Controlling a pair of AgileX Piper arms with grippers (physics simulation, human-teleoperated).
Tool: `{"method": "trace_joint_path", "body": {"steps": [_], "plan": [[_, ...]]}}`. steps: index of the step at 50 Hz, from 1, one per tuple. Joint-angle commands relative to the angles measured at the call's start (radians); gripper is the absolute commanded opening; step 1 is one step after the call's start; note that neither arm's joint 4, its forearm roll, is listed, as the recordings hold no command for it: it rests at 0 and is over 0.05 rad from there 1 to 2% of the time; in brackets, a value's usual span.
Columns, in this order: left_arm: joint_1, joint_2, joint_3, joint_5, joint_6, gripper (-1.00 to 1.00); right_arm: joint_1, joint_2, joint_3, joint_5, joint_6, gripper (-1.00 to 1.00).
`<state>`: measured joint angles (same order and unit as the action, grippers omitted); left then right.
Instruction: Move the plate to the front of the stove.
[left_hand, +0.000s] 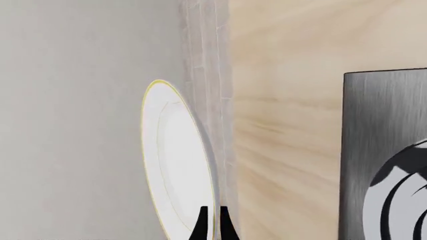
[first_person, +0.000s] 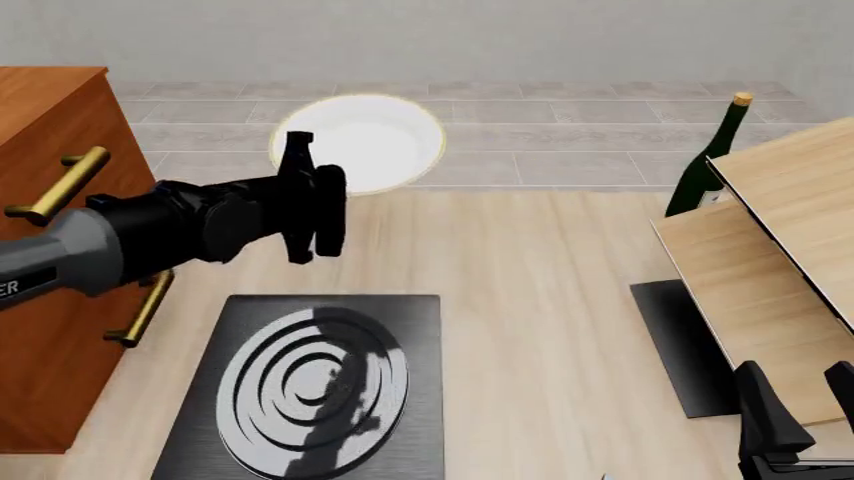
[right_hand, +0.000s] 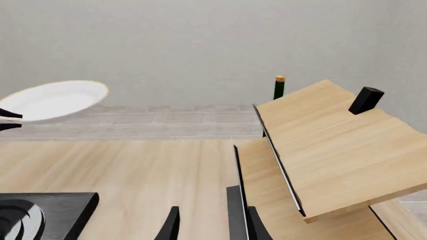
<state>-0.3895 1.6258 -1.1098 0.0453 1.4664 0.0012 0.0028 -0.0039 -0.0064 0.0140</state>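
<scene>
Left gripper (first_person: 304, 200) clamps the plate (first_person: 374, 140) by its rim, held aloft beyond the desk's far edge; right gripper (first_person: 798, 400) parted, idle; stove (first_person: 320, 375) at near-left corner

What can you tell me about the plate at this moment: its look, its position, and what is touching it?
The plate is round, shallow and white, with a thin golden-yellow rim and a smooth, ceramic-like surface. It is lifted off the table, held at its edge by the left gripper, whose fingers close on the rim. In the right wrist view it hangs tilted in the air, well above the wood. It sits beyond the stove, toward the far tiled edge, and nothing else touches it.
</scene>
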Motion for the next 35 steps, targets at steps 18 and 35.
{"method": "trace_joint_path", "body": {"steps": [18, 35], "plan": [[0.022, 0.101, -0.147, 0.105, 0.010, -1.00, -0.008, 0.010, 0.000, 0.004, -0.007, 1.00], [0.019, 0.150, -0.223, 0.187, 0.019, -1.00, -0.018, 0.024, 0.000, -0.001, -0.011, 1.00]]}}
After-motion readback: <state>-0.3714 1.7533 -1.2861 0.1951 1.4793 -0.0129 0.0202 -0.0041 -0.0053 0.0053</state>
